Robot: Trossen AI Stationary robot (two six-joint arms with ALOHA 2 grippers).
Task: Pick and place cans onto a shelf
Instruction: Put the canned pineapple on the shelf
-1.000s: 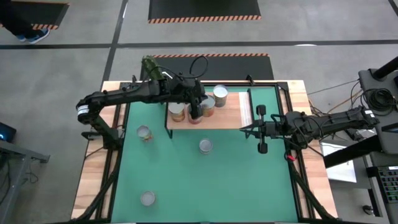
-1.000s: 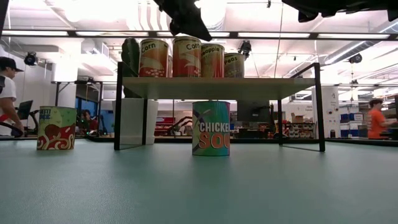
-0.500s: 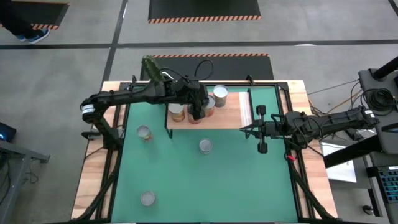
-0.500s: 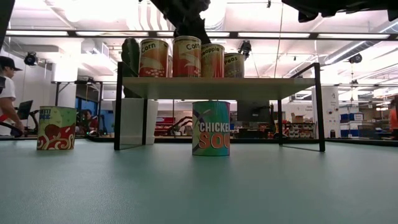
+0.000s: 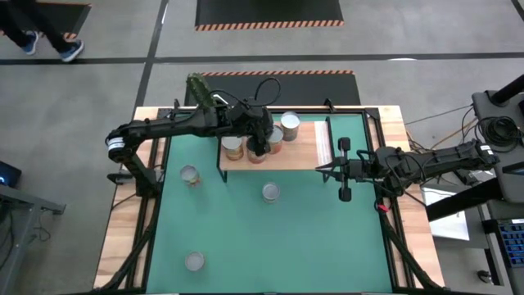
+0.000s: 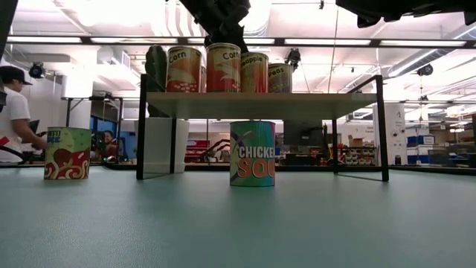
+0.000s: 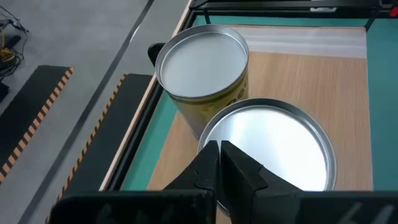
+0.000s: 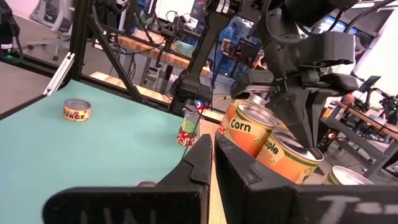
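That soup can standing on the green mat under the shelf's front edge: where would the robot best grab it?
Probably round its curved sides, near the top, coming straight down. The soup can stands upright and apart from other cans, by the shelf front edge, so fingers could straddle it from above. The right gripper is nearest.

High view faces straight down; low view looks level across the surface (image 6: 223,223); both share the shelf (image 5: 303,152).
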